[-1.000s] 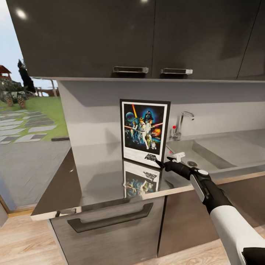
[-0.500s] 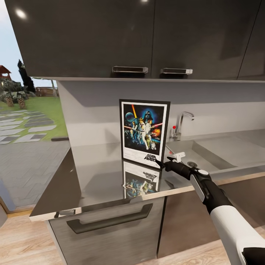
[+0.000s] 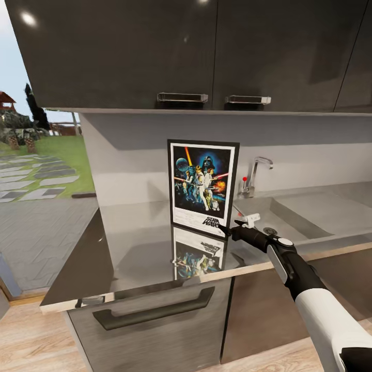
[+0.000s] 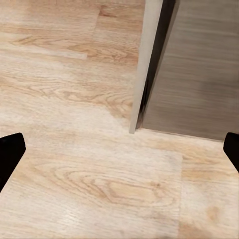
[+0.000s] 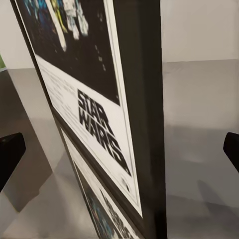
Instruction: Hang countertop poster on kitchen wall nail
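Apparently open-jawed right gripper at poster.

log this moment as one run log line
phase: approach | right end effector: open, at lower right corner of poster | poster: upright on kitchen countertop | left end effector: open, over wood floor

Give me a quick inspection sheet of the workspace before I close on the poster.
Surface: kitchen countertop, glossy, mirrors the poster.
Job's things: poster upright on the countertop, near its front edge; wall nails: nothing seen.
Clutter: nothing seen.
Grippers: right gripper at the poster's lower right corner, jaws open either side of its edge; left gripper open, facing the wood floor.
Cables: nothing seen.
Surroundings: sink, faucet, dark upper cabinets.
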{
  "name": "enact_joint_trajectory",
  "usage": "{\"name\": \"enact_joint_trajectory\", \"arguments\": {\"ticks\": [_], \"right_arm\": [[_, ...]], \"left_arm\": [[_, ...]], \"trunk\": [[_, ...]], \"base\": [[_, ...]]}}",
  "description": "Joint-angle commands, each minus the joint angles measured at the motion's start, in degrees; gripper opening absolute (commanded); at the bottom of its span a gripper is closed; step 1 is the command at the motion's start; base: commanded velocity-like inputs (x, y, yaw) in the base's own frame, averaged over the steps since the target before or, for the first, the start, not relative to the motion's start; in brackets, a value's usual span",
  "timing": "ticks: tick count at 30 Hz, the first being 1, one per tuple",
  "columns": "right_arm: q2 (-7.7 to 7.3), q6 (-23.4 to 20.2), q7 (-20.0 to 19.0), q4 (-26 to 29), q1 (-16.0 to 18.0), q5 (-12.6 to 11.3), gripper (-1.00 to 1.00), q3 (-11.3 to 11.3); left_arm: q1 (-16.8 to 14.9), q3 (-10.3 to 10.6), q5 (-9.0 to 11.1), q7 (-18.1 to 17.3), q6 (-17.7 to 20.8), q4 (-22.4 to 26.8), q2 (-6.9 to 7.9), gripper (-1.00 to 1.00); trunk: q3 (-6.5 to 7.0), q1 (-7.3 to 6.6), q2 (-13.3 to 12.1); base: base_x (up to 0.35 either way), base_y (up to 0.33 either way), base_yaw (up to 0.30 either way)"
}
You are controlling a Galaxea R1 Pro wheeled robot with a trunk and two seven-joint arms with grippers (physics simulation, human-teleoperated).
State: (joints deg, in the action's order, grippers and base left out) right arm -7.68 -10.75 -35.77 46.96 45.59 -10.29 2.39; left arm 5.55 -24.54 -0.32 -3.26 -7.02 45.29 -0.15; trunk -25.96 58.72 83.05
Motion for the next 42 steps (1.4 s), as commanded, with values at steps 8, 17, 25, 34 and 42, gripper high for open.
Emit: {"name": "enact_joint_trajectory", "arguments": {"ticks": [8,17,25,34,42], "right_arm": [[-0.05,-0.6,-0.2,0.1,0.0,-0.6,1.0,0.1],[-0.12,-0.6,-2.6,0.0,0.0,-0.6,1.0,0.2],[-0.21,-0.7,-4.8,0.0,0.0,-0.6,1.0,0.1],[-0.23,-0.7,-4.9,0.0,0.0,-0.6,1.0,0.2],[-0.23,-0.7,-4.9,0.0,0.0,-0.6,1.0,0.2]], "left_arm": [[0.0,-0.2,0.0,-0.3,-0.1,0.0,-0.03,1.0],[0.0,-0.2,0.0,-0.3,-0.1,0.0,-0.03,1.0],[0.0,-0.2,0.0,-0.3,-0.1,0.1,-0.03,1.0],[0.0,-0.2,0.0,-0.3,-0.1,0.0,-0.03,1.0],[0.0,-0.4,0.0,-0.3,-0.1,0.0,-0.03,1.0]], "trunk": [[-0.05,0.0,0.0],[-0.05,0.0,0.0],[-0.05,0.0,0.0],[-0.05,0.0,0.0],[-0.05,0.0,0.0]], "base": [[0.006,0.0,0.0],[0.0,0.0,0.0],[0.0,0.0,0.0],[0.0,0.0,0.0],[0.055,-0.022,0.0]]}}
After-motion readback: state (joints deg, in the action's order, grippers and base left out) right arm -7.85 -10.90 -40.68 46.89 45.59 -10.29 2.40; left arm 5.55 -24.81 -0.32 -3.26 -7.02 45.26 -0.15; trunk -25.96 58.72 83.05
